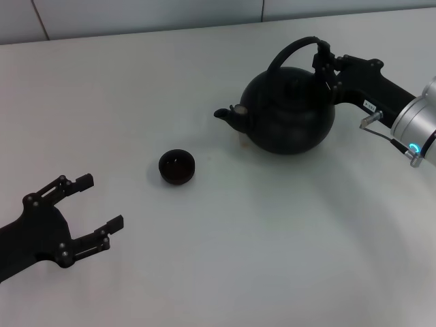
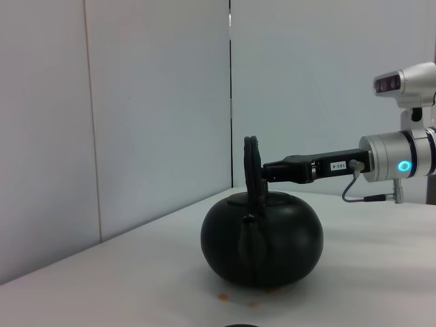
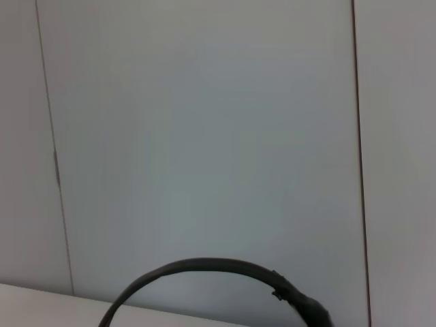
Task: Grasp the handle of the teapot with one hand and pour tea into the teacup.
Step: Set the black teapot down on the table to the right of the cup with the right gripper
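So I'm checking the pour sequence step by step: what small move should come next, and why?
Probably let go of the teapot's handle. The right hand is at the handle, apparently gripping it, while the pot sits upright on the table, its spout facing the teacup, which stands apart. The left hand waits open.

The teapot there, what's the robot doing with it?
The right pincer is at the handle of the black teapot, which sits upright on the white table, spout toward the small teacup. Nothing is being poured yet. The left pincer rests open, away from both.
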